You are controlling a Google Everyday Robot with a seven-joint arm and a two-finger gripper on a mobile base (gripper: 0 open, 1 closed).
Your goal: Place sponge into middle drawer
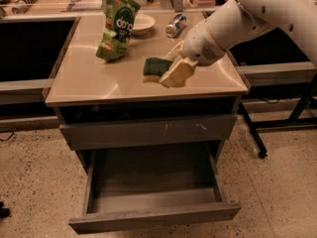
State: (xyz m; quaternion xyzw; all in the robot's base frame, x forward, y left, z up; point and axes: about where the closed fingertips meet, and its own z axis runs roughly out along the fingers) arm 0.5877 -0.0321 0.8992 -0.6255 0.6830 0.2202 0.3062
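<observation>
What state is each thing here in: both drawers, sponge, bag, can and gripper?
middle drawer: pulled open
upper drawer: shut
sponge: green face up, against the gripper, not in the drawer
snack bag: standing, leaning
can: lying on its side
gripper: low over the tabletop, at the sponge

Green snack bag (pixel 117 28), bowl (pixel 141 24), can (pixel 176 25)
</observation>
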